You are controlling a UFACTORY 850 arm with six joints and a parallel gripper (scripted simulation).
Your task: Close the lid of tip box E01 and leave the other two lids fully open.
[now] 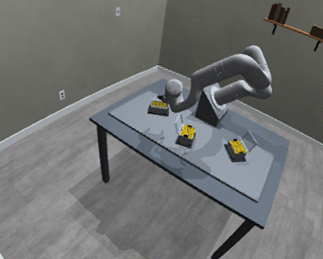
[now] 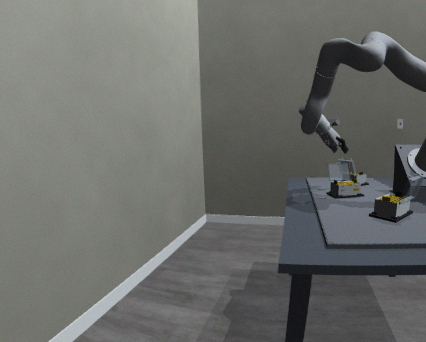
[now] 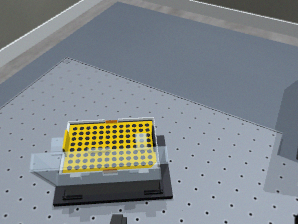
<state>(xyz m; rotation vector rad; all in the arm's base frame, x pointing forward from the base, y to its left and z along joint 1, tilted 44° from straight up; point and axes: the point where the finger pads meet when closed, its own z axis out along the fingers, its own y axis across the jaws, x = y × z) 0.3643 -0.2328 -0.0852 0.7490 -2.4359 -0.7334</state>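
Note:
Three tip boxes with yellow tip racks sit on dark holder plates on the grey mat: the left box (image 1: pixel 158 106), the middle box (image 1: pixel 187 134) and the right box (image 1: pixel 237 149). No sticker is readable in any view. My gripper (image 2: pixel 340 144) is open and empty. It hangs well above the left box, behind the arm's wrist (image 1: pixel 173 89) in the top view. The wrist view shows the left box (image 3: pixel 111 145) with its clear lid (image 3: pixel 95 161) raised along the near side. The right box's lid (image 1: pixel 251 138) stands open. The middle box's lid (image 2: pixel 343 167) also stands raised.
The arm's grey base block (image 1: pixel 211 105) stands behind the middle box. Its dark edge shows at the right of the wrist view (image 3: pixel 287 125). The mat's far edge (image 3: pixel 165 92) runs just beyond the left box.

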